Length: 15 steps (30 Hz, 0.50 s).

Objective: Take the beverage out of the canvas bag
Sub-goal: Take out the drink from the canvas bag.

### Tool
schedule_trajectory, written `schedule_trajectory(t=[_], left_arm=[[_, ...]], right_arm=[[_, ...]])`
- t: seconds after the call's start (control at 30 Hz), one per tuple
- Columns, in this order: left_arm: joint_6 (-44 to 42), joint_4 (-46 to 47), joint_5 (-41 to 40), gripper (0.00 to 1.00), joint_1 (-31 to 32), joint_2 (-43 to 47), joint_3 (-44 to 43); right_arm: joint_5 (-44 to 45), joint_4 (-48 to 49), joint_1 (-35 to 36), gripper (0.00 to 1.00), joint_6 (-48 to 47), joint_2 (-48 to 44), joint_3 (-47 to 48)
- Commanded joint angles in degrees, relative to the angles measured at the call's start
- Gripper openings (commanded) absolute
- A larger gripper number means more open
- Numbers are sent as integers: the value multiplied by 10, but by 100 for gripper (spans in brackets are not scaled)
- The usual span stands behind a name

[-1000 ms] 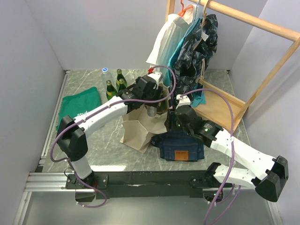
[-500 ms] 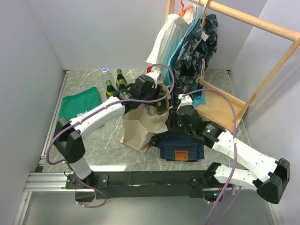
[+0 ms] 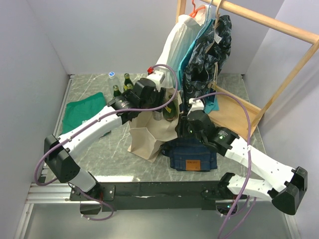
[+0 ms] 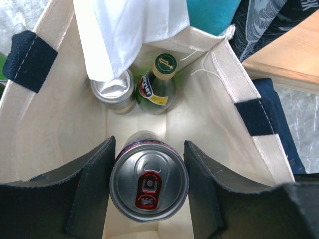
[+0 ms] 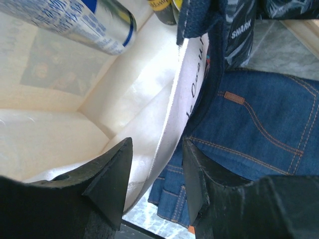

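Note:
The cream canvas bag (image 3: pixel 147 139) stands open at mid-table, with navy handles (image 4: pixel 27 59). My left gripper (image 4: pixel 149 184) hangs over its mouth, shut on a silver can (image 4: pixel 149 181) with a red pull tab, and the can's blue-and-white side (image 5: pixel 75 22) shows above the bag's inside. Deeper in the bag stand another can (image 4: pixel 113 90) and a green bottle (image 4: pixel 157 87). My right gripper (image 5: pixel 157 174) is open astride the bag's right rim (image 5: pixel 174 119), one finger inside against the wall, the other outside. In the top view, the left gripper (image 3: pixel 155 102) is at the bag's top and the right gripper (image 3: pixel 182 127) is at its right side.
Folded blue jeans (image 3: pixel 192 154) lie right of the bag. Several bottles (image 3: pixel 122 85) stand behind it, and a green cloth (image 3: pixel 82 110) lies to the left. A wooden rack (image 3: pixel 239 107) with hanging clothes (image 3: pixel 204 45) stands at the back right; a white garment (image 4: pixel 129 30) drapes over the bag's mouth.
My left arm has swung its elbow out to the left and drawn its wrist up and back a little with the can. The right gripper stays at the bag's rim.

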State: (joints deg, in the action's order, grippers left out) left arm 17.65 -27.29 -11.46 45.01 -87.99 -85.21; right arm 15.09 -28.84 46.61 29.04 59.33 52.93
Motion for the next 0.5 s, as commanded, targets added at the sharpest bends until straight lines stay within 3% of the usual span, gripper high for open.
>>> schedule_trajectory(t=[0.0, 0.47], left_arm=[[-9, 36, 7, 1, 0, 29, -7], [-21, 21, 36, 1, 0, 40, -41]], right_arm=[[12, -6, -4, 52, -6, 9, 33], [8, -21, -2, 52, -2, 1, 46]])
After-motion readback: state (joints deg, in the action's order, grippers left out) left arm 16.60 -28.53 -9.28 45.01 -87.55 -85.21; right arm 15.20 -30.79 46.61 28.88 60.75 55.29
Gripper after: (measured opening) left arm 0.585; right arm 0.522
